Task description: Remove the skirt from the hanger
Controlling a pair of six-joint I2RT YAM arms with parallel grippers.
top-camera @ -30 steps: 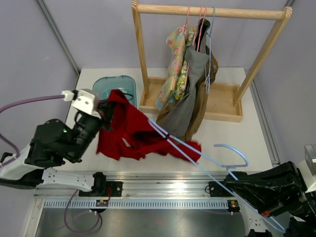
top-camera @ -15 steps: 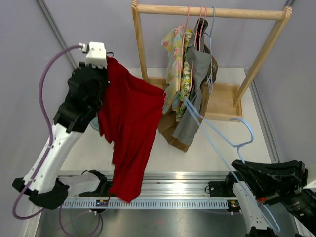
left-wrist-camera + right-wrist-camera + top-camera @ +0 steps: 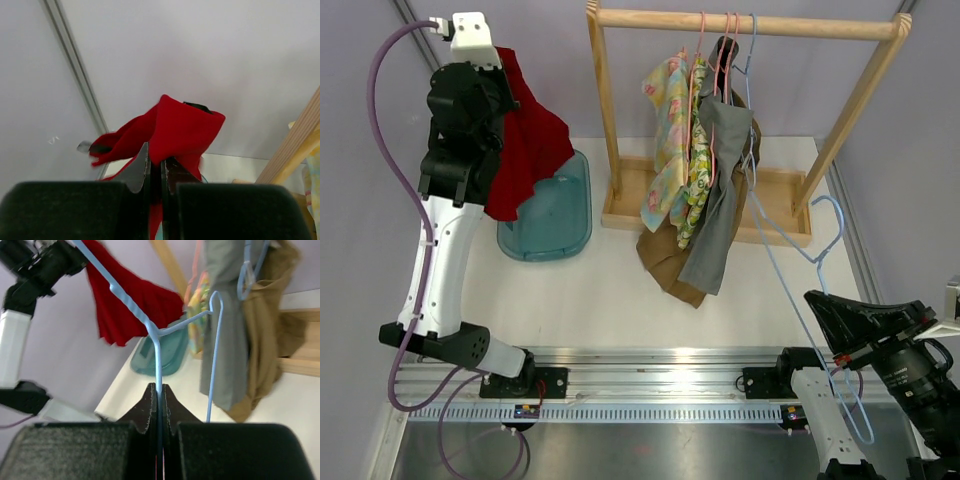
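The skirt point(image 3: 525, 150) was clamped in the left tool point(image 3: 155, 167), high above the tub point(image 3: 560, 215). The hanger point(image 3: 158, 360) was gripped in the closed right tool point(image 3: 158, 395), well apart from the skirt.

no readable text, label, brand, number or sign shows on anything in any of the three views.

High rear overview, close wrist views, all sharing skirt point(image 3: 525, 150)
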